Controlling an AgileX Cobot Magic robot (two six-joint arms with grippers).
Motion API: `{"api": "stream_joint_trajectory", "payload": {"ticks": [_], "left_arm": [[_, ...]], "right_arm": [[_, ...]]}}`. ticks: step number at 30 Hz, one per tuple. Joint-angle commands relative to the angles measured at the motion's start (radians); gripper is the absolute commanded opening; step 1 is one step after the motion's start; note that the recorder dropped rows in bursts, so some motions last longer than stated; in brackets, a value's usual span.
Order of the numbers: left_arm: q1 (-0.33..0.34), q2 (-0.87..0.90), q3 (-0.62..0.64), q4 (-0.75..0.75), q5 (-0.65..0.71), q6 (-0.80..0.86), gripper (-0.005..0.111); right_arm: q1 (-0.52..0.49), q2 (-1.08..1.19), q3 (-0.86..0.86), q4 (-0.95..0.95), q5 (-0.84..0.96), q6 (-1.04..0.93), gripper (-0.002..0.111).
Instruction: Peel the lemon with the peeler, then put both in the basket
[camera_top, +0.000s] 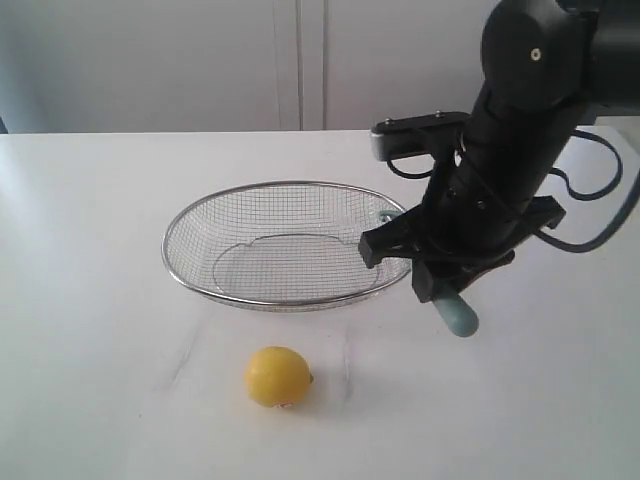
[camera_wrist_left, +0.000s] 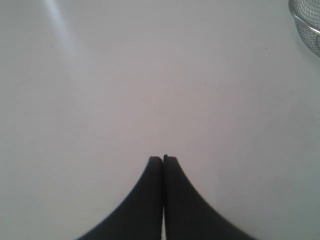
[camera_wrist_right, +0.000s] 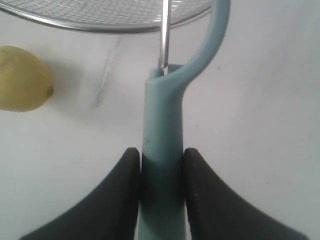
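Observation:
The yellow lemon (camera_top: 279, 376) (camera_wrist_right: 22, 78) lies on the white table in front of the wire-mesh basket (camera_top: 200, 225) (camera_wrist_right: 75, 20). My right gripper (camera_top: 432, 268) (camera_wrist_right: 161, 156) hovers at the basket's right rim, shut on the teal handle of the peeler (camera_top: 460, 315) (camera_wrist_right: 162, 125). The handle end pokes out below the gripper, and the blade head reaches toward the basket rim. My left gripper (camera_wrist_left: 163, 159) is shut with nothing in it over bare table; only a corner of the basket (camera_wrist_left: 306, 17) shows there. The left arm is outside the exterior view.
The white table (camera_top: 100, 330) stretches around the basket and lemon. A pale wall with a vertical panel seam (camera_top: 300, 60) stands behind it. The right arm's black cables (camera_top: 600, 190) hang at the right edge.

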Motion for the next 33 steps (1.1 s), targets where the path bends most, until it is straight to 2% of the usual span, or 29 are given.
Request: {"api": "stream_joint_trajectory", "payload": {"ticks": [1,8,33], "left_arm": [[0.001,-0.005,0.005,-0.003,-0.005,0.000,0.000],[0.001,-0.005,0.005,-0.003,-0.005,0.000,0.000],[0.001,-0.005,0.005,-0.003,-0.005,0.000,0.000]], "right_arm": [[-0.043,-0.050,0.048,-0.013,-0.032,0.048,0.000],[-0.093,-0.098,0.078,-0.018,-0.030,0.067,0.000],[-0.093,-0.102,0.078,-0.076,-0.026,0.047,0.000]]}}
